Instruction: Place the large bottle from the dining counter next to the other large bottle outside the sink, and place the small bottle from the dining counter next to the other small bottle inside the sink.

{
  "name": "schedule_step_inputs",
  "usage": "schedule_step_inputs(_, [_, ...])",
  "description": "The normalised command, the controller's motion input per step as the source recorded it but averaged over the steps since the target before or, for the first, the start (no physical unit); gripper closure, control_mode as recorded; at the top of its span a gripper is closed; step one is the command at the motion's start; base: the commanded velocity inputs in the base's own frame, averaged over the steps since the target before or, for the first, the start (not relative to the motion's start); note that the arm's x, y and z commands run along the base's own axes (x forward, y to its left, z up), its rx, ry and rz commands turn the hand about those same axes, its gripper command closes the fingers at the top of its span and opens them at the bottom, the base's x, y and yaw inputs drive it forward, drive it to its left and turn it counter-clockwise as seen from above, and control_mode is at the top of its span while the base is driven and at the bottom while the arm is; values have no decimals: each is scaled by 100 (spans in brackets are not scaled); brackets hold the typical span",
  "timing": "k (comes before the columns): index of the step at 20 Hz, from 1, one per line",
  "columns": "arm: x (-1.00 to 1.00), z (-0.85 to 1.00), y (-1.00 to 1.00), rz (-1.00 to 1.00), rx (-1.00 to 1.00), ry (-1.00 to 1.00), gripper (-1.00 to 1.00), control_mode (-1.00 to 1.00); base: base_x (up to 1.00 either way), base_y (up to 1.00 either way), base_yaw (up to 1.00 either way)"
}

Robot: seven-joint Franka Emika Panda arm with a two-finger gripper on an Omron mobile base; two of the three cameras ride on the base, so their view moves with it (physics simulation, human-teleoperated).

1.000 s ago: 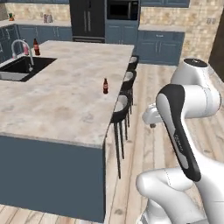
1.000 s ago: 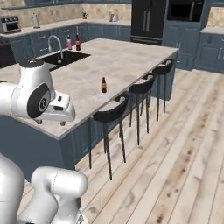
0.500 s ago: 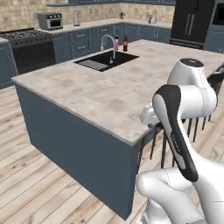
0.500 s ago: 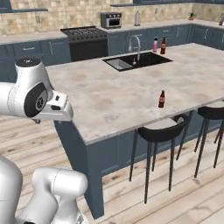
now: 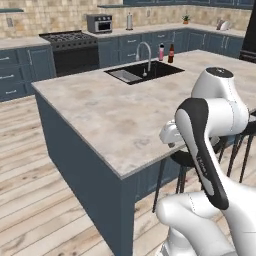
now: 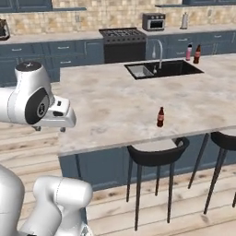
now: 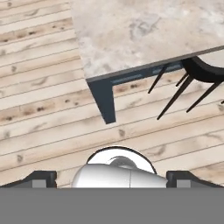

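The claw point(image 7: 112, 177) hangs off the corner of the bench point(image 6: 115, 106), over the wooden floor point(image 7: 39, 113), its two dark tips set wide apart at either side with nothing between them and touching nothing. A small dark bottle point(image 6: 160, 117) stands upright, neck up, near the bench's front edge above a black stool point(image 6: 154, 154), well apart from the sink point(image 6: 163, 69). Behind the sink, a pink bottle point(image 6: 189, 52) and a dark bottle point(image 6: 197, 54) stand upright side by side; their details are too small to make out.
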Motion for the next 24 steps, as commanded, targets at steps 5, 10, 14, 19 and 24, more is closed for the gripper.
schedule_step_inputs(5, [0,0,0,0,0,0,-100,100,37,-100,26])
schedule_step_inputs(10, [0,0,0,0,0,0,-100,100,19,-100,28])
schedule_step_inputs(14, [0,0,0,0,0,0,-100,100,13,-100,29])
schedule_step_inputs(19, [0,0,0,0,0,0,-100,100,15,-99,36])
schedule_step_inputs(24, [0,0,0,0,0,0,-100,100,39,-7,26])
